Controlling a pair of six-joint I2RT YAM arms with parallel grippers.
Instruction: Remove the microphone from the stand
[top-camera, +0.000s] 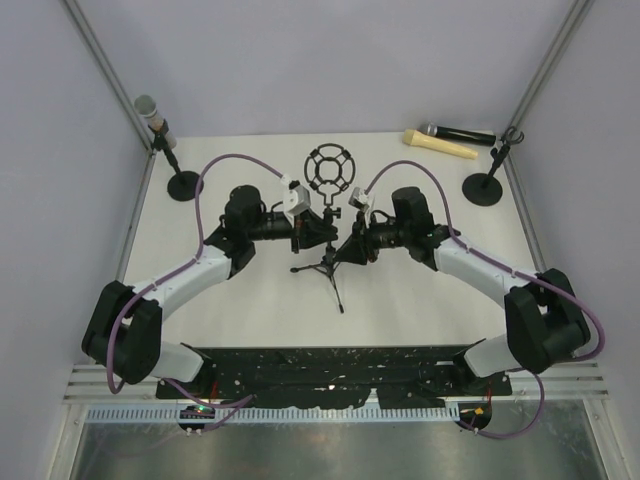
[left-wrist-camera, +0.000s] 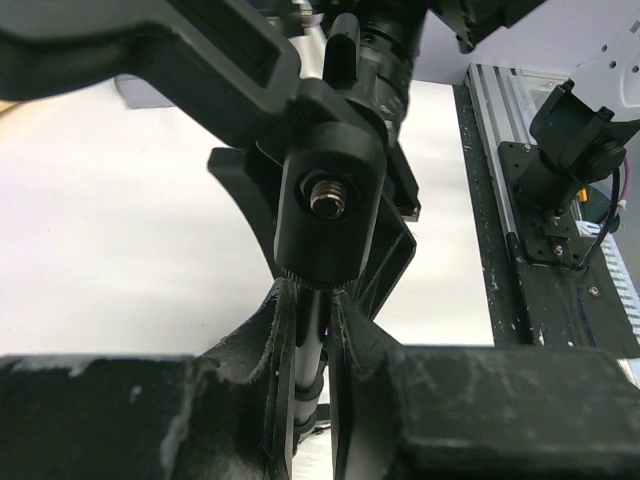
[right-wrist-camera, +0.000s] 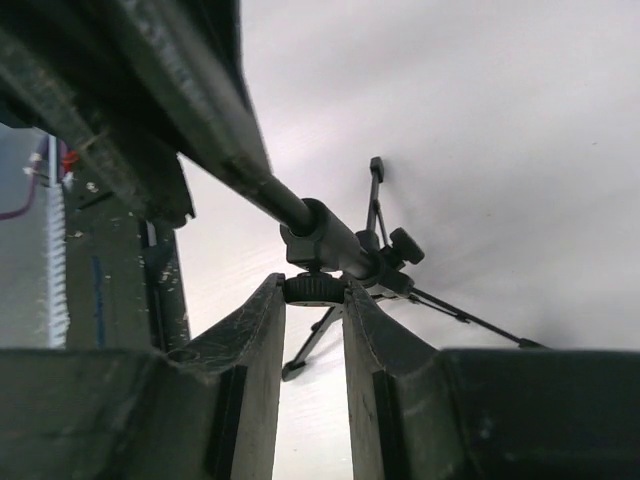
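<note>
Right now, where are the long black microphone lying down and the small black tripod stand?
long black microphone (top-camera: 460, 133): top view, middle of its handle.
small black tripod stand (top-camera: 334, 288): top view, its near leg.

This is a robotics lab test cell. A white bench (top-camera: 420, 310) is boxed in by plain pale walls (top-camera: 330, 60), with bare aluminium posts (top-camera: 100, 52) at the corners. A left arm (top-camera: 190, 275) and a right arm (top-camera: 480, 270) are bolted to a black perforated plate (top-camera: 330, 362) at the near edge. Purple cables (top-camera: 213, 168) loop off them. A slotted cable duct (top-camera: 300, 413) and metal rails (top-camera: 560, 378) run in front. On the bench lie set-out props: a tripod stand (top-camera: 325, 262), round-based stands (top-camera: 184, 186) and a microphone (top-camera: 460, 133).
</note>
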